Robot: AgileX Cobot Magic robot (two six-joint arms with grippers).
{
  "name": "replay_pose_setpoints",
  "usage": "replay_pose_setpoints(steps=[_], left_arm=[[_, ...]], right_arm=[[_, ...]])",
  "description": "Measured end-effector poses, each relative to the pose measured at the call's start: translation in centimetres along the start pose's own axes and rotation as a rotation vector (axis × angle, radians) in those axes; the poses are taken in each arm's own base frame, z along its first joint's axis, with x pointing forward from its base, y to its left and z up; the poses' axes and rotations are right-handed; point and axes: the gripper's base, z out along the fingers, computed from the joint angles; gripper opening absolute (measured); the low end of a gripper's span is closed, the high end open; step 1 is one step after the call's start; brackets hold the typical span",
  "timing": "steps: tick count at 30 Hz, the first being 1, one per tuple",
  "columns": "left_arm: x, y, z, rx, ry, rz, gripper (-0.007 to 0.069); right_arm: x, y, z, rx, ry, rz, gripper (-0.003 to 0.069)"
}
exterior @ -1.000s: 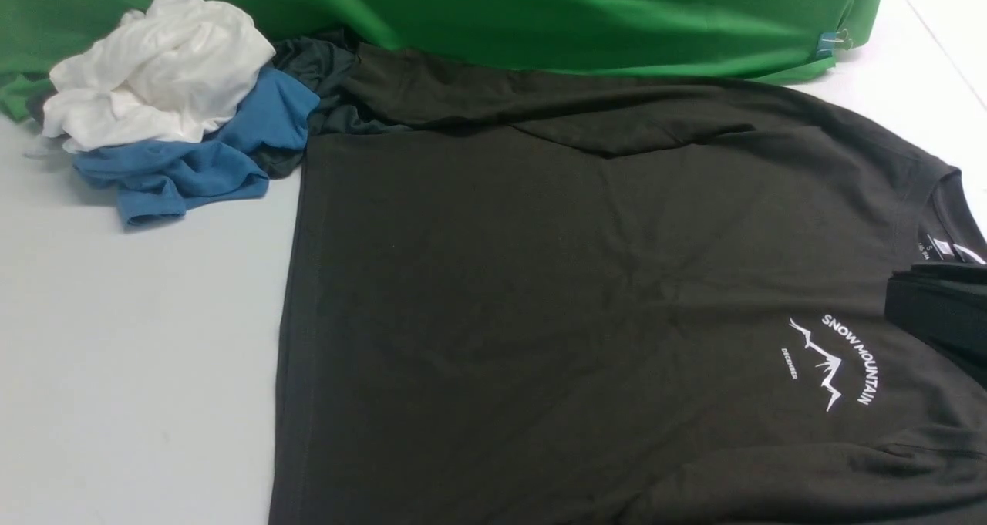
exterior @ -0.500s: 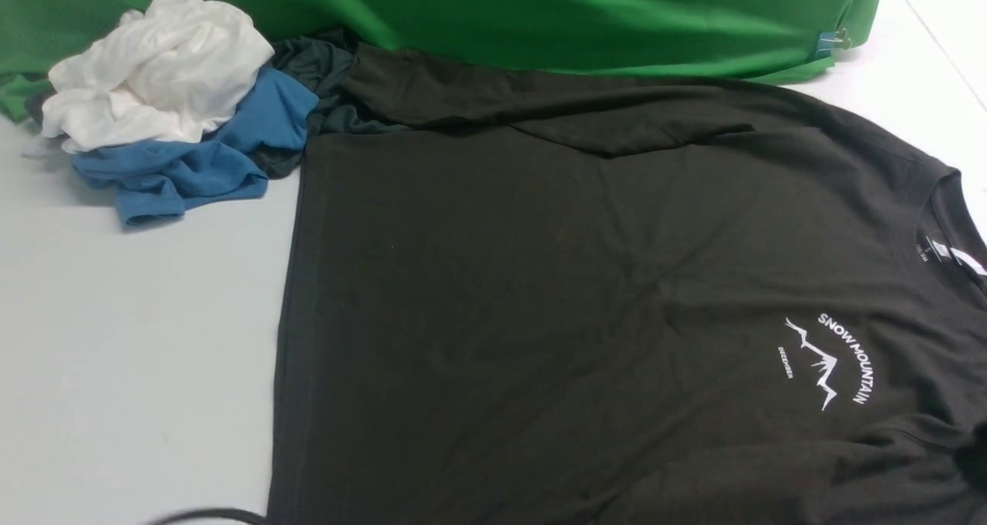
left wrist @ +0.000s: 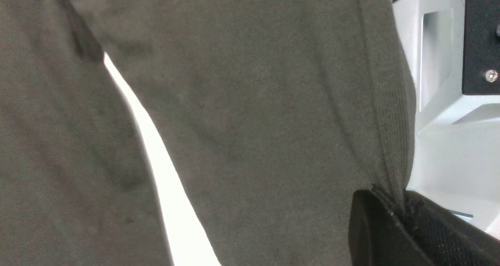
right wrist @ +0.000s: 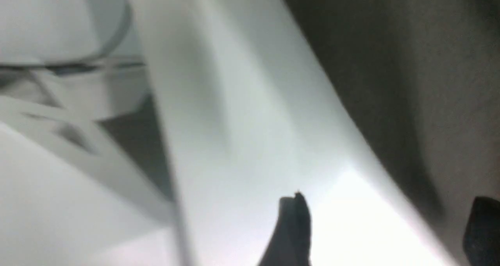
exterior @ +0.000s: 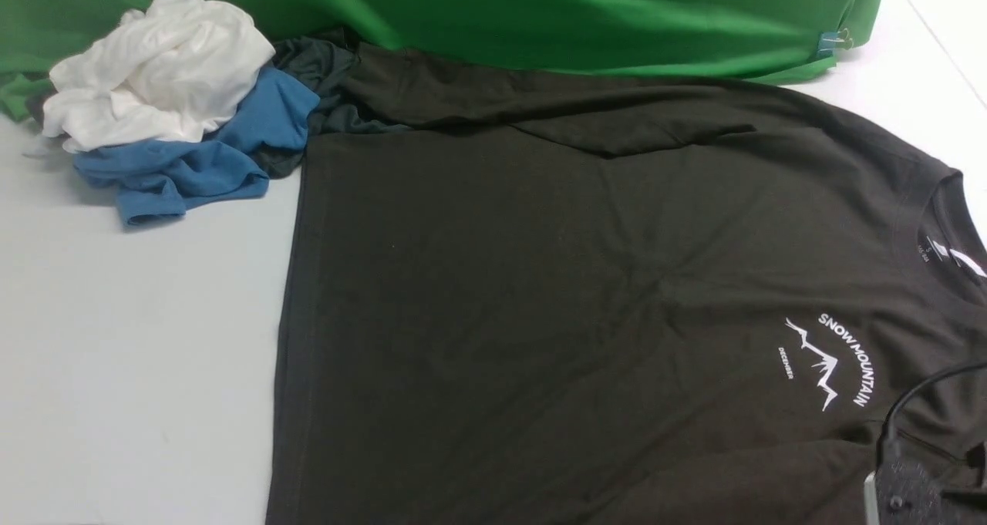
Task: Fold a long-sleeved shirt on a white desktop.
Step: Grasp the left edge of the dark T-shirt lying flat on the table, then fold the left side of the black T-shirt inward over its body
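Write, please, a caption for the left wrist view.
The left fingers pinch the edge of the dark long-sleeved shirt shut between them.

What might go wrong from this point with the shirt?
1. The left hand is shut on an edge of the shirt; a pull now would probably drag the fabric and add to the creases by the chest print.
2. The right hand is open with nothing between its fingers, so lifting with the left alone might twist the shirt.
3. The far sleeve meets the dark teal garment at the pile, so folding it could snag that garment.
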Motion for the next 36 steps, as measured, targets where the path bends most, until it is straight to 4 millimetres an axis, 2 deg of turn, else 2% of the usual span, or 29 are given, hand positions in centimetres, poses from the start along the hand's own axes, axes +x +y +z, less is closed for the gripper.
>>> replay_pose_setpoints(steps=[3,7,9,10,12,18,20,24,29,32,36], left_arm=[[0.0,0.0,-0.2,-0.004,-0.009,0.001,0.0036],[0.0,0.0,-0.2,-0.005,-0.012,0.001,0.0036],[0.0,0.0,-0.2,-0.006,-0.012,0.002,0.0036],[0.0,0.0,-0.2,-0.006,-0.012,0.002,0.0036],[0.0,0.0,-0.2,-0.007,-0.014,-0.001,0.0036],[0.0,0.1,-0.2,-0.013,-0.017,-0.033,0.0036],[0.0,0.3,-0.2,-0.031,-0.016,-0.049,0.0036],[0.2,1.5,-0.3,-0.088,-0.027,-0.127,0.0036],[1.6,5.3,-0.6,-0.163,-0.055,-0.290,0.0036],[2.5,7.5,-0.9,-0.197,-0.103,-0.389,0.0036],[4.0,10.5,-0.7,-0.223,-0.143,-0.520,0.0036]], right_arm=[[0.2,-0.2,1.0,0.081,-0.023,-0.072,0.0559],[0.2,-0.6,1.9,0.164,-0.048,-0.130,0.0507],[0.0,-0.9,2.1,0.191,-0.060,-0.148,0.0430],[0.0,-0.9,2.2,0.193,-0.060,-0.149,0.0424],[-0.2,-1.1,2.5,0.183,-0.053,-0.153,0.0325],[-0.4,-1.2,3.8,0.122,-0.006,-0.159,0.0099],[-0.5,-1.4,3.7,0.120,-0.005,-0.157,0.0048],[-1.1,-2.1,2.5,0.111,0.014,-0.147,0.0034],[-2.5,-3.9,-0.1,0.155,-0.008,-0.064,0.0034],[-3.1,-4.7,-0.5,0.183,-0.013,-0.025,0.0034],[-4.0,-5.8,0.4,0.199,-0.017,0.025,0.0034]])
